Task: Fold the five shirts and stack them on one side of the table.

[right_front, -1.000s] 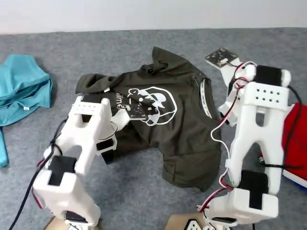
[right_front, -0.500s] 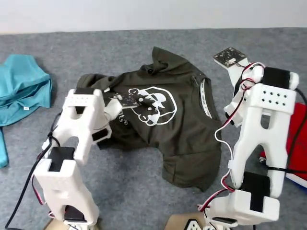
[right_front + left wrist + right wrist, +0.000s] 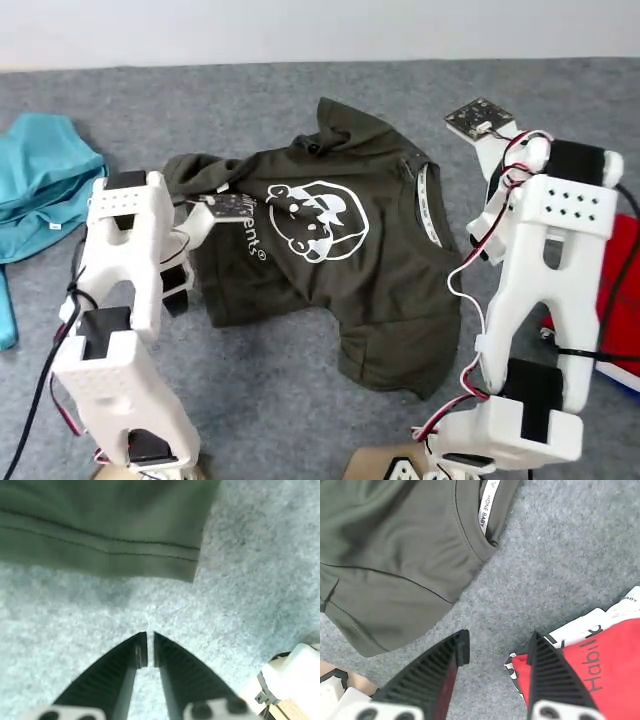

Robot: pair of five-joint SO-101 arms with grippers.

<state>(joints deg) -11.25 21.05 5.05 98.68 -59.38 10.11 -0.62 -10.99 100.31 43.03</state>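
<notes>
We see the green shirt (image 3: 340,260) lying rumpled and unfolded mid-table. Our left gripper (image 3: 148,637) hangs pressed together and empty near its hem, likely lining up a grab. Our right gripper (image 3: 499,641) hangs partly open between its collar and the red shirt (image 3: 600,680), seemingly ready to pinch.

You are looking at a dark olive-green shirt (image 3: 380,290) with a white cartoon print (image 3: 318,218), white lettering and a white label strip at the collar. The other shirts are a plain teal shirt (image 3: 45,180) and a red shirt (image 3: 600,665) with black lettering and some white cloth with black marks at its edge. The table (image 3: 200,100) is speckled grey, and the left arm (image 3: 125,260) and right arm (image 3: 545,260) are white with black motor blocks.
</notes>
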